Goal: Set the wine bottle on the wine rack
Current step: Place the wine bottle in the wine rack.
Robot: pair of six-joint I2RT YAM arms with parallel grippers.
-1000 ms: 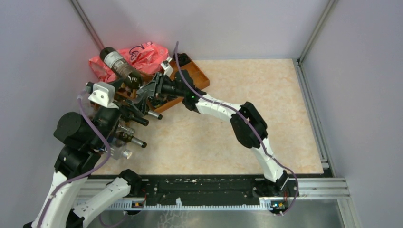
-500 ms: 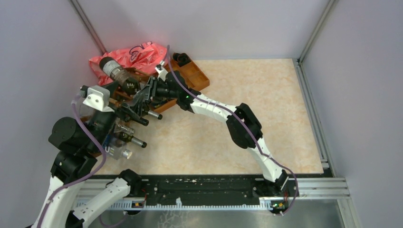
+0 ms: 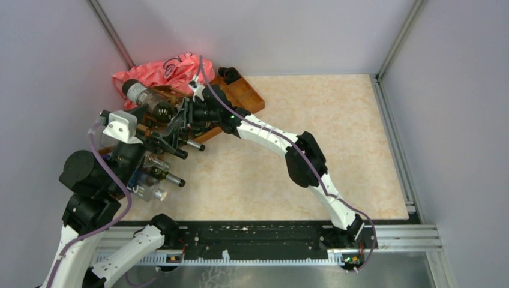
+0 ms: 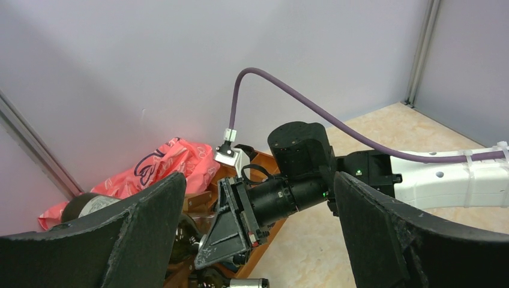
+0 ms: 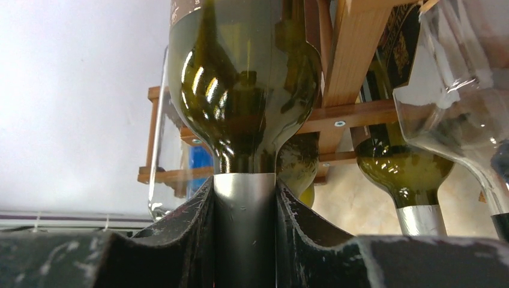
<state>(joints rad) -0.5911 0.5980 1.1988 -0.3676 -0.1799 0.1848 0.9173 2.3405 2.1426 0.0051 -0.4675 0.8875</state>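
Observation:
The wine bottle (image 5: 243,90) is dark green glass with a silver foil neck. My right gripper (image 5: 244,231) is shut on that neck. In the top view the bottle (image 3: 147,99) lies tilted at the back left, base toward the corner, over the wine rack, with the right gripper (image 3: 180,117) at its neck. The rack's brown slats (image 5: 360,111) show just behind the bottle's shoulder; whether the bottle rests on them I cannot tell. My left gripper (image 4: 252,240) hangs wide open near the rack, facing the right gripper, holding nothing.
Other bottles lie in the rack: a green one (image 5: 408,168) and a clear one (image 5: 462,90), with necks (image 3: 192,145) poking out toward the table. A pink plastic bag (image 3: 171,67) and an orange-brown tray (image 3: 246,93) sit behind. Grey walls close in at left and back.
My right gripper has carried the bottle slightly nearer, down toward the rack. The left arm has drifted slightly left, still open.

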